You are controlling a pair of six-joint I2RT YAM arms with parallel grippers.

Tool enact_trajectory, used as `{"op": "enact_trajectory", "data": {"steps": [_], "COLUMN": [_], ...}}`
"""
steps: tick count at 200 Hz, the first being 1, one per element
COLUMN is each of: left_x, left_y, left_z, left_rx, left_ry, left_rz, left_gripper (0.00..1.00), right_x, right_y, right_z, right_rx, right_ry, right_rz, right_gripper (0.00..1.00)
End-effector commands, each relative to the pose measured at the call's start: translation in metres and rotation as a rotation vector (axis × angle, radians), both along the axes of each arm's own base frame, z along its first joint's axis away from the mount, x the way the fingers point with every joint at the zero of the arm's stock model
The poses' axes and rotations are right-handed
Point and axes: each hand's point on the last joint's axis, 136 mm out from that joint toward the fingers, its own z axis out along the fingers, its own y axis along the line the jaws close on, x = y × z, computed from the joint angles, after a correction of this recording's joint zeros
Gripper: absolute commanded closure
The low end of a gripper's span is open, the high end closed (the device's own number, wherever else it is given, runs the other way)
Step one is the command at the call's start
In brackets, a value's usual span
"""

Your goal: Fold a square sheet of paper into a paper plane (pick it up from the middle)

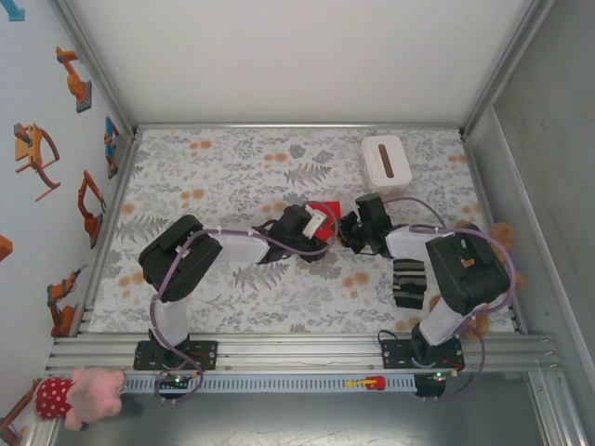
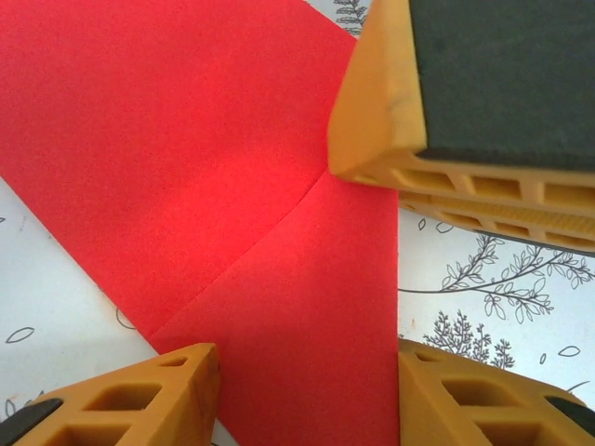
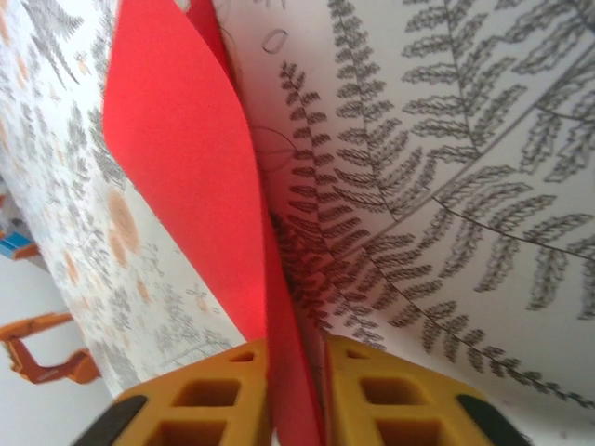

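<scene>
Left jaws: standing spread, the two orange fingers (image 2: 177,395) sitting on either side of the red sheet, with nothing clamped between them.
Right jaws: standing only narrowly apart, the orange fingers (image 3: 390,400) flanking a raised edge of the sheet. Red is filling the slit between them, and I cannot tell whether they are pressing on it or merely bracketing it.
Square sheet of paper (image 1: 325,210): lying near the middle of the worktop (image 1: 232,167), right where the two arms' ends are meeting. From above, most of it is hiding under them.
Crease: in the left wrist view the sheet (image 2: 232,167) is showing a fold line running from lower left up to the right. There, one orange finger (image 2: 372,121) of the right jaws is meeting the paper.
Flap: in the right wrist view one layer of the sheet (image 3: 186,167) is curling up off the worktop and standing almost on edge.
White box (image 1: 386,160): sitting toward the far edge, beyond the right arm's end, apart from the sheet.
Cloth: leaf and flower print is covering the whole worktop.
Pink soft toy (image 1: 82,392): lying at the near left corner, in front of the rail.
</scene>
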Motion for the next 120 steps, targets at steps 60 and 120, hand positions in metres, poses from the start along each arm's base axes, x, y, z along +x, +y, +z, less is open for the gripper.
{"op": "enact_trajectory", "data": {"steps": [60, 120], "left_x": [-0.014, -0.02], "left_y": [0.018, 0.023], "left_z": [-0.012, -0.014], "left_rx": [0.074, 0.101], "left_ry": [0.018, 0.025], "left_rz": [-0.092, -0.124], "left_gripper": [0.52, 0.52], "right_x": [0.008, 0.008], "right_y": [-0.016, -0.01], "right_z": [0.014, 0.0], "right_rx": [-0.097, -0.089], "right_ry": [0.04, 0.123], "right_rz": [0.216, 0.284], "right_gripper": [0.58, 0.56]}}
